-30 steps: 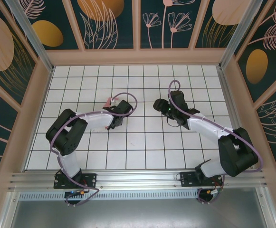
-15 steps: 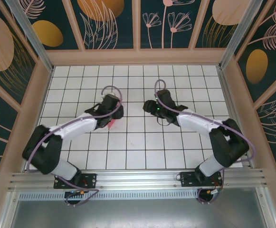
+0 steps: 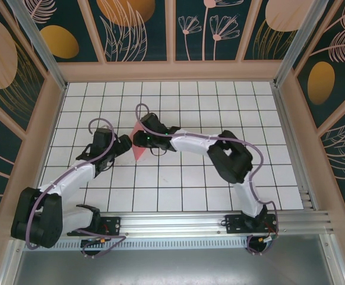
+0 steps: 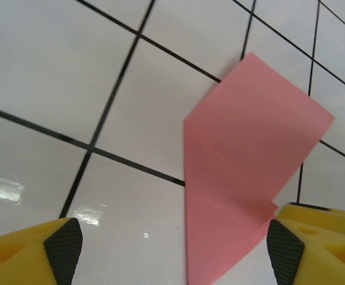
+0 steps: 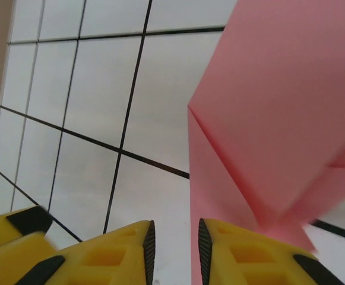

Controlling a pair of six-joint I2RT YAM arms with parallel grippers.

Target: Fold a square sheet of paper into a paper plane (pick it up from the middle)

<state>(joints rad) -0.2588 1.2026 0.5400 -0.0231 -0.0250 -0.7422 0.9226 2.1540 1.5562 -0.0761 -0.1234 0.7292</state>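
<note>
1. Paper partly folded into a pointed wedge, no dart yet; sits left of table centre.
2. Left gripper wide open beside it, holding nothing.
3. Right gripper nearly closed at paper edge; grip unclear.
4. More folds left.

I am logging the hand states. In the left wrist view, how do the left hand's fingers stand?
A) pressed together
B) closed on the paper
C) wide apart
C: the yellow fingers of the left hand sit at opposite lower corners, with the pink paper on the tiles between.
</note>
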